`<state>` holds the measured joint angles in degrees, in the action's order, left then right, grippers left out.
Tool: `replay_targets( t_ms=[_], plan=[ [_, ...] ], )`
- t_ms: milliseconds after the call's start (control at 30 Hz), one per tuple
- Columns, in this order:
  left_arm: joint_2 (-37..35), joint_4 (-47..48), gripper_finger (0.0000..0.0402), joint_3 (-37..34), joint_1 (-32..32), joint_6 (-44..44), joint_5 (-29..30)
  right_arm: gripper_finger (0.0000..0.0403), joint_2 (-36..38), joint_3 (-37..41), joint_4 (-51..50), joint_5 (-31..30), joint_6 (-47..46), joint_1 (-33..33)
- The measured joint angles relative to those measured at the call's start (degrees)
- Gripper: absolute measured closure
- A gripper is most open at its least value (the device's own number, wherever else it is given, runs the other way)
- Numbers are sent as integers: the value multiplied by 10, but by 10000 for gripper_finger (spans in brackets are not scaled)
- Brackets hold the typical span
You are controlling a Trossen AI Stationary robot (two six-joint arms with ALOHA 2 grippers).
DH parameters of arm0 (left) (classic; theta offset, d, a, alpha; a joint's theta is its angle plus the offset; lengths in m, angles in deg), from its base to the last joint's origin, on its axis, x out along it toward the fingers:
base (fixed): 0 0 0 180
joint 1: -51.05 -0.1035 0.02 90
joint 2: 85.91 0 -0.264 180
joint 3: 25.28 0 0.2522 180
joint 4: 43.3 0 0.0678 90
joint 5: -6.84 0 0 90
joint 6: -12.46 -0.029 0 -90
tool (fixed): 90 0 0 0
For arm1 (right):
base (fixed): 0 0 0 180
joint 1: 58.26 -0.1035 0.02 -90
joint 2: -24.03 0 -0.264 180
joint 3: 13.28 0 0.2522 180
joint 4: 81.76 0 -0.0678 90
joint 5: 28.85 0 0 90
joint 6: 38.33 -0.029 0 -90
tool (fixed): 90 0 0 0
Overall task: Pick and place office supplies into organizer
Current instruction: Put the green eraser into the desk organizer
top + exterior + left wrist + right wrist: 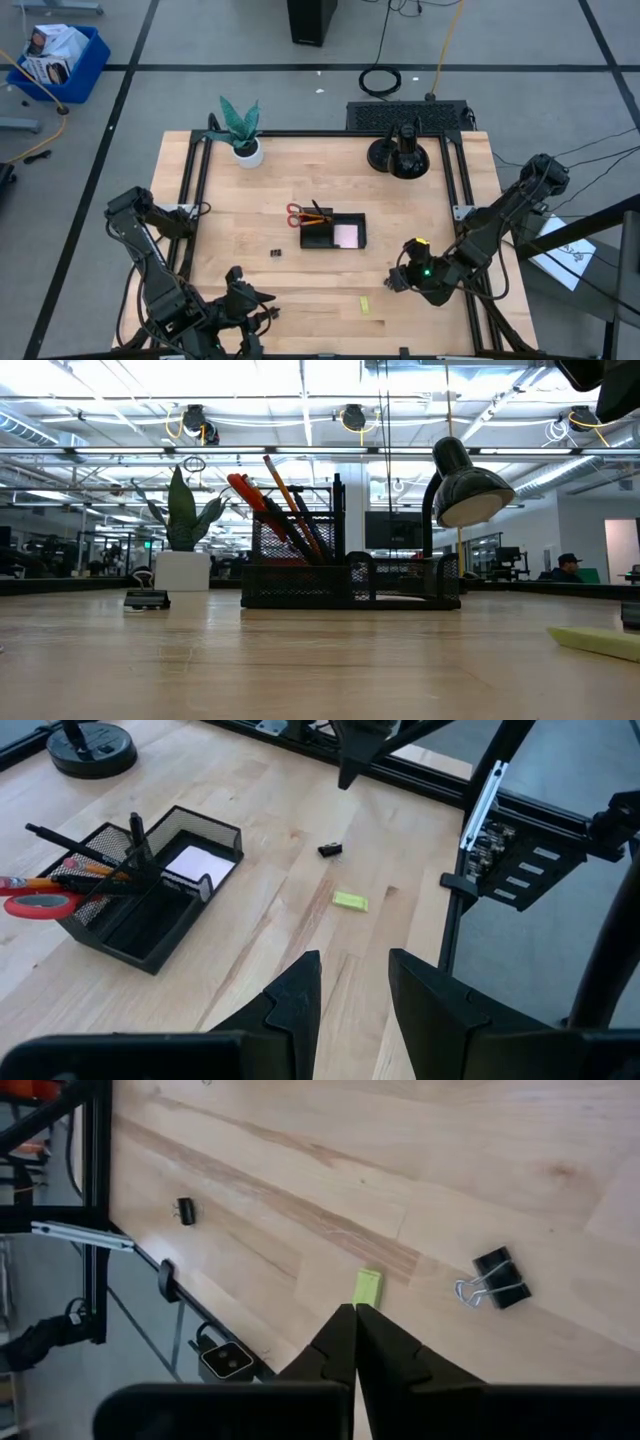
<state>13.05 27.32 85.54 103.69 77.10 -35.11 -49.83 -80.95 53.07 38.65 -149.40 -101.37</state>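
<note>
Wooden table [300, 280]: organizer [335, 232], maybe 2 clips [276, 253]

I see a light wood bench [300, 270] on grey floor [180, 90] crossed by black tape lines. Blue bin [62, 62] far left, dark cabinet [311, 22] beyond. Potted plant [241, 130] and black desk lamp [462, 485] on top. Ceiling strip lights [300, 400] overhead.

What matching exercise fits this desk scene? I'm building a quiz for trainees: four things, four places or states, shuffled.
1. scissors
2. yellow-green piece
3. right gripper
4. potted plant

A. far corner of the table
B. shut, empty
C. loose on the table's near side
D. leaning in the organizer

Pairs: 1-D, 2-C, 3-B, 4-A
</note>
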Motion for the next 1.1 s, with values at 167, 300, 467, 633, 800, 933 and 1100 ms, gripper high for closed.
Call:
replay_targets(
  t_ms=[167,300,467,633,800,933,1100],
  plan=[
    [0,0,277,0,-2,1,0,402,0,0,1,0,10,0],
    [0,0,277,0,-2,2,0,402,0,0,1,0,12,0],
    [0,-1,277,0,-2,4,0,402,0,0,1,0,16,0],
    [0,-1,277,0,-2,4,0,402,0,0,6,0,22,0],
    [0,-1,277,0,-2,3,0,402,0,0,48,-7,67,1],
    [0,-1,277,0,-2,2,0,402,0,0,123,-17,150,13],
    [0,-1,277,0,-2,3,0,402,0,0,221,-16,274,33]
  ],
)
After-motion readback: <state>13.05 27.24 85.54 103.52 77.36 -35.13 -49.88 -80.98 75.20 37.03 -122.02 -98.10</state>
